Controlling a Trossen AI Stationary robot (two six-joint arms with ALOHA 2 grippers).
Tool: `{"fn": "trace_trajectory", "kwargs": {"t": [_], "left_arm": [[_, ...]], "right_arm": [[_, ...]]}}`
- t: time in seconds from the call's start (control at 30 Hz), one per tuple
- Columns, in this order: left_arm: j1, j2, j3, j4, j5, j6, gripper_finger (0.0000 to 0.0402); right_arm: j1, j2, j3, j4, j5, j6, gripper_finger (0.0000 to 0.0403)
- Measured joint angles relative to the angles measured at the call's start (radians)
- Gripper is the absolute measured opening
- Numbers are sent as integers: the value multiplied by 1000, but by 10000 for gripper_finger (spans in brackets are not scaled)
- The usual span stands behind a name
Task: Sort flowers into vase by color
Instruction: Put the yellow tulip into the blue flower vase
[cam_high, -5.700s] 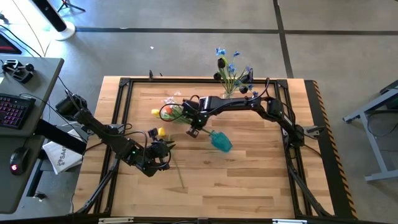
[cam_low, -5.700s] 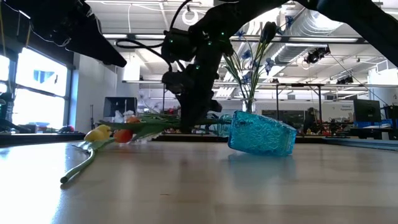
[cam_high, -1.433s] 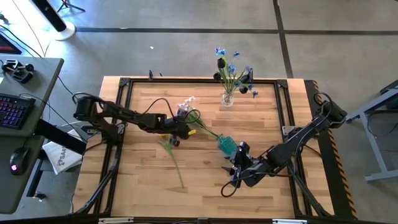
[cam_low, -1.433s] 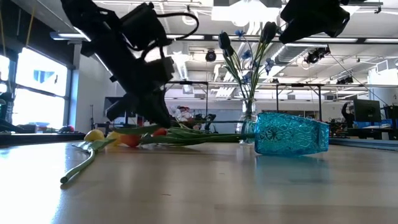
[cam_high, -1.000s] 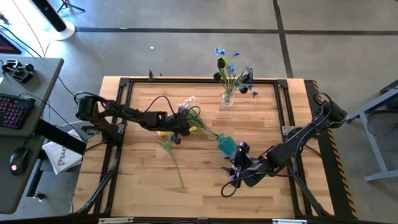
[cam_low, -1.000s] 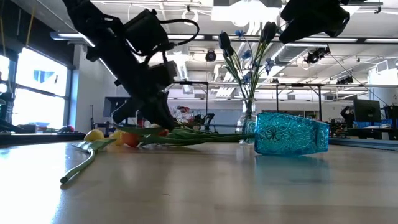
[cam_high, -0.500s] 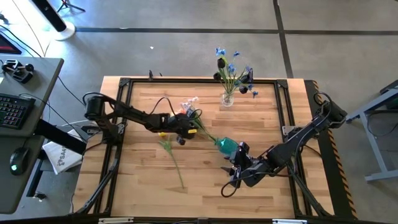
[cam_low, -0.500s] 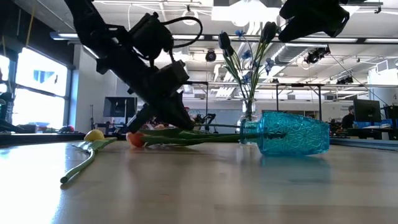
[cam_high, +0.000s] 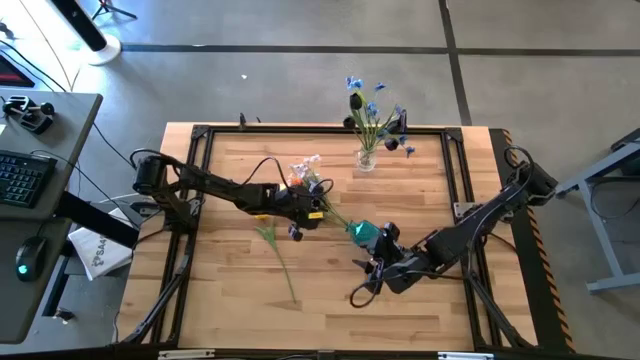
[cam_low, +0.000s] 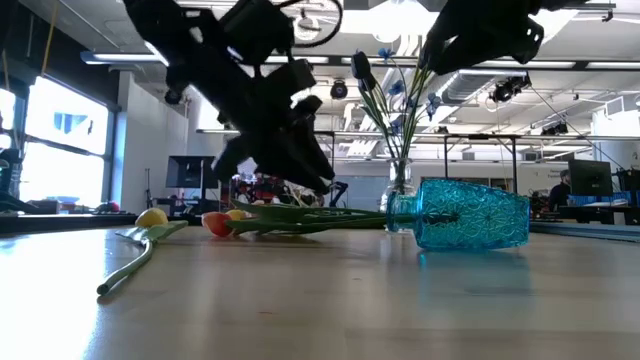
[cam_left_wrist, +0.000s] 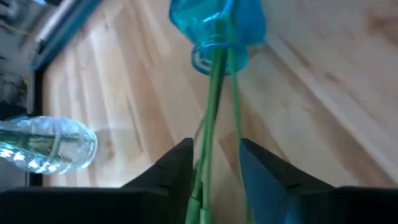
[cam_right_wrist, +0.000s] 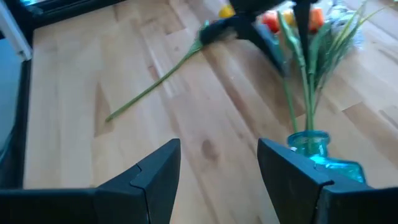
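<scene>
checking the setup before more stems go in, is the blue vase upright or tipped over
Tipped over. The blue vase lies on its side on the table, its mouth facing the green stems that run into it.

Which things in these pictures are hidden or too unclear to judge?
- High view: flower heads near the left gripper are partly covered by the arm.
- Left wrist view: the stems are cut off at the bottom edge; heads unseen.
- Right wrist view: the blue vase is partly hidden by the gripper finger.

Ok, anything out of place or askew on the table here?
Yes. The blue vase lies on its side mid-table with green stems in its mouth, while the clear vase stands upright. One yellow flower lies loose.
</scene>
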Motion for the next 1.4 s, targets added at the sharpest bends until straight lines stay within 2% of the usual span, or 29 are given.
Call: {"fn": "trace_trajectory", "kwargs": {"t": [0.17, 0.27, 0.37, 0.5, 0.6, 0.8, 1.03, 1.23, 1.4], "left_arm": [[-59, -64, 87, -260, -131, -130, 140], [-90, -136, 80, -390, -227, -240, 140], [-118, -231, 18, -479, -305, -358, 130], [-179, -378, -113, -504, -430, -538, 113], [-229, -474, -201, -487, -455, -663, 103], [-312, -549, -312, -403, -459, -805, 94], [-346, -543, -348, -302, -468, -814, 94], [-346, -543, -347, -259, -468, -794, 94], [-347, -543, -347, -252, -468, -788, 94]], "right_arm": [[-80, 0, 0, 9, -22, -26, 211], [-175, 1, 0, 33, -139, -43, 213], [-271, 18, 0, 66, -268, -122, 231], [-400, 71, 5, 79, -415, -209, 276], [-476, 142, 52, 42, -509, -244, 307], [-543, 335, 255, -189, -495, -323, 320], [-567, 551, 494, -425, -507, -397, 310], [-590, 650, 572, -504, -507, -401, 277], [-606, 669, 575, -499, -524, -391, 222]]}}
